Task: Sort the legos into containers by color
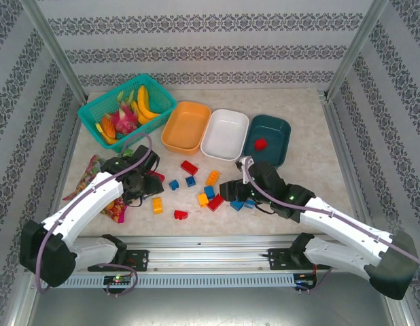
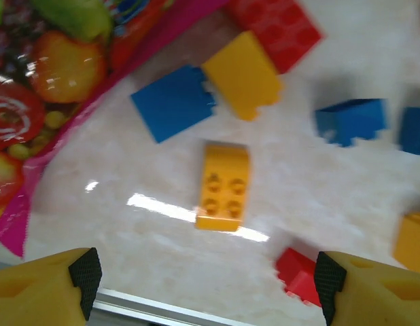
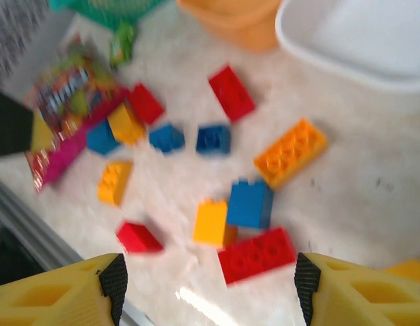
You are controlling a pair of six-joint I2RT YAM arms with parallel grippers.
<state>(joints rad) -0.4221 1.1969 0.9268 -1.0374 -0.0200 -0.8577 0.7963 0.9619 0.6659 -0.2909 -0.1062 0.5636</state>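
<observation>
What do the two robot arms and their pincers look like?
The left arm and right arm have white shells with black joints and bases, and a purplish cable loops alongside each. The left gripper and right gripper have blocky yellow fingers tipped with black pads.

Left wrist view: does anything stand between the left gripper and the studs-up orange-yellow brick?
Nothing visible does. The orange-yellow brick lies alone on bare table ahead of the open left gripper; the nearest red brick sits aside.
</observation>
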